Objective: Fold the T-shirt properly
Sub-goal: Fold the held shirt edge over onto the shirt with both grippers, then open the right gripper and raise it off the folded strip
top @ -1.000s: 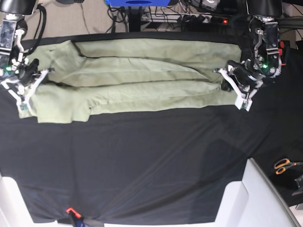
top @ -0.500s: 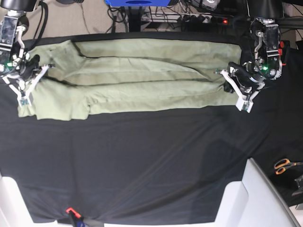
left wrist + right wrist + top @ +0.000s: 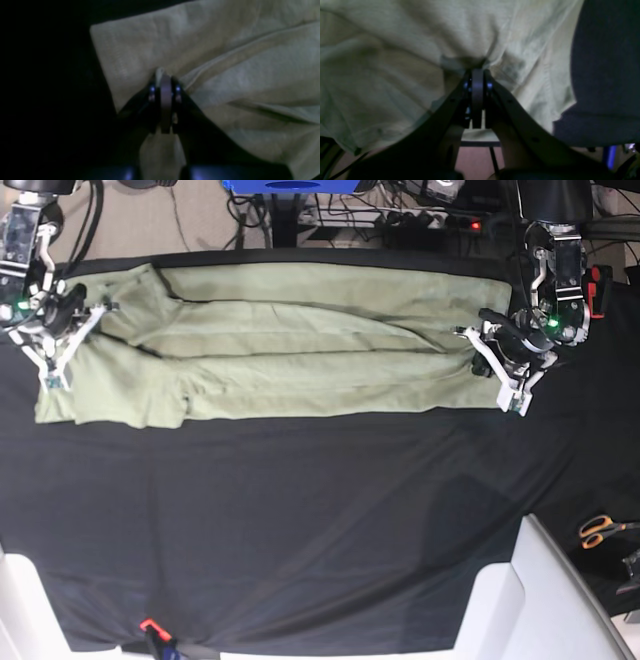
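The pale green T-shirt (image 3: 300, 350) lies stretched sideways across the back of the black table cloth (image 3: 300, 510), folded lengthwise with long creases. At the right of the base view my left gripper (image 3: 480, 352) is shut on the shirt's right end. The left wrist view shows its tips (image 3: 165, 77) pinching a ridge of T-shirt fabric (image 3: 237, 70). On the far left, my right gripper (image 3: 95, 315) is shut on the sleeve end. Bunched T-shirt cloth (image 3: 395, 62) sits at its closed tips (image 3: 477, 71) in the right wrist view.
Orange-handled scissors (image 3: 600, 530) lie at the right edge. White bins stand at the front right (image 3: 540, 600) and front left (image 3: 20, 610) corners. A small orange and black tool (image 3: 150, 627) sits at the front edge. Cables and a blue frame (image 3: 290, 188) lie behind the table.
My right gripper has moved toward the back of the table with the sleeve end, pulling the shirt's left side flatter. The left gripper has hardly shifted.
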{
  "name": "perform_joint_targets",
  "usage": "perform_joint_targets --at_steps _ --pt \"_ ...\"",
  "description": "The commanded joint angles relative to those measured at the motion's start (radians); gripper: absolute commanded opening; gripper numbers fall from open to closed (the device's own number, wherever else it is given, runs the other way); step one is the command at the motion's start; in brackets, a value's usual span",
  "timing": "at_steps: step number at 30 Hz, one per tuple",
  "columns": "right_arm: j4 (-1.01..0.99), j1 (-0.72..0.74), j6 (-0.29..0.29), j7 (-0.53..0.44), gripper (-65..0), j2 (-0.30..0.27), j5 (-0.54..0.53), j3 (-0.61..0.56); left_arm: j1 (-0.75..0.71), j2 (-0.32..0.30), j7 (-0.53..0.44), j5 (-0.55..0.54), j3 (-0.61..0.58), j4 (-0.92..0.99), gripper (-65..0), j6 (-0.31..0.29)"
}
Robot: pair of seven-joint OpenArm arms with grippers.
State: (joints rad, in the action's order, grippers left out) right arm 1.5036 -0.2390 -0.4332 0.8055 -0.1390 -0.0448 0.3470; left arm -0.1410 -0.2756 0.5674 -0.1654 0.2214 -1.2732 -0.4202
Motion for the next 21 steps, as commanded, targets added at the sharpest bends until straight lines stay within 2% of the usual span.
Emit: perform_joint_targets --at_steps 1,9,11,14,16,18,21 --pt "0.021 0.007 0.003 -0.008 -65.0 -0.009 -0.002 0.004 0.004 -0.011 0.018 0.013 0.0 0.002 -65.0 0.001" --pt "0.015 0.011 0.006 -0.008 -63.5 -0.004 0.0 0.007 0.002 -0.009 0.012 0.011 -0.041 0.0 -65.0 0.001" --pt "0.024 0.01 0.007 -0.008 -59.0 -0.006 0.0 0.024 0.002 -0.009 0.012 0.011 -0.04 0.0 -65.0 0.001" --pt "0.074 0.008 0.007 -0.008 -48.6 -0.004 0.001 0.105 0.001 -0.007 0.012 0.011 -0.035 -0.001 -65.0 0.001" --pt "0.117 0.008 0.007 -0.008 -44.0 -0.004 0.001 0.148 0.001 -0.007 0.012 0.011 -0.035 -0.001 -65.0 0.001" --pt "0.168 0.014 0.007 -0.011 -43.2 -0.004 0.001 0.194 0.001 -0.007 0.012 0.011 -0.035 -0.004 -65.0 0.001" --pt "0.213 0.039 -0.005 -0.018 -43.5 -0.006 -0.004 0.2 0.001 -0.006 0.012 0.011 -0.033 -0.004 -65.0 0.001"
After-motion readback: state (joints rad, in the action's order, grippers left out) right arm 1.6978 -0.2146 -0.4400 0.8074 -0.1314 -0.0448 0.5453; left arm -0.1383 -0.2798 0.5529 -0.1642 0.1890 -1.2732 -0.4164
